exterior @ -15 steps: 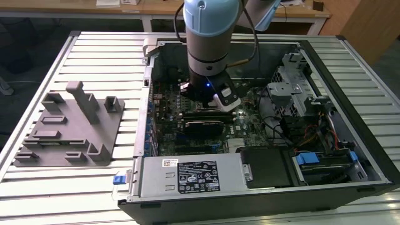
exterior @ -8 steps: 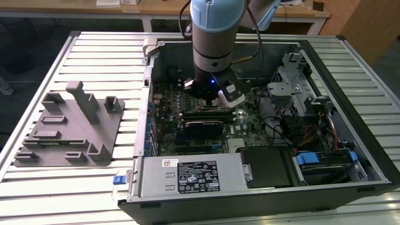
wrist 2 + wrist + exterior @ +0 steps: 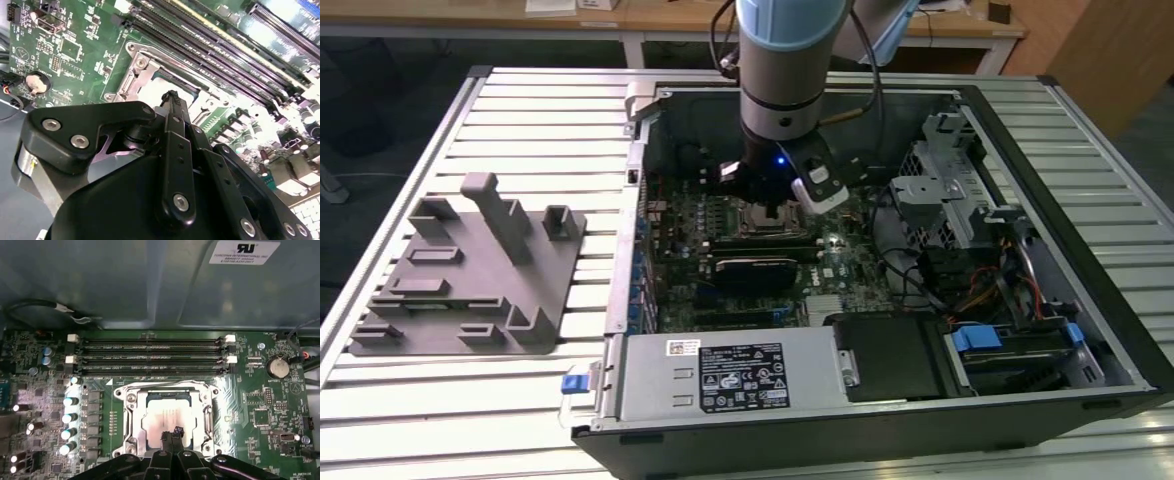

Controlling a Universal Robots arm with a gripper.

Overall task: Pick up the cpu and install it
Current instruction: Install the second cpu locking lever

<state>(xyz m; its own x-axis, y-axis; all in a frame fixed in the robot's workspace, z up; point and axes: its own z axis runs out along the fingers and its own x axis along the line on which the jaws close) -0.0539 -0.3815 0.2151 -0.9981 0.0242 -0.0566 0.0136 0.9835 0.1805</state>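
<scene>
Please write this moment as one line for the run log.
tool: shut, above socket | cpu: lying in motherboard socket | arm: inside open PC case | grey fixture tray: beside case

Memory slots (image 3: 150, 357) and metal socket frame (image 3: 131, 412) closely hem the tool (image 3: 172, 436).

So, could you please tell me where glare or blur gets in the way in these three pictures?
In the first wrist view, glare washes out the cpu in its socket and the capacitor tops. In the second wrist view, the gripper looms close and soft, and the cpu is blown out white. In the exterior view, the computer case interior lies in shadow.
</scene>
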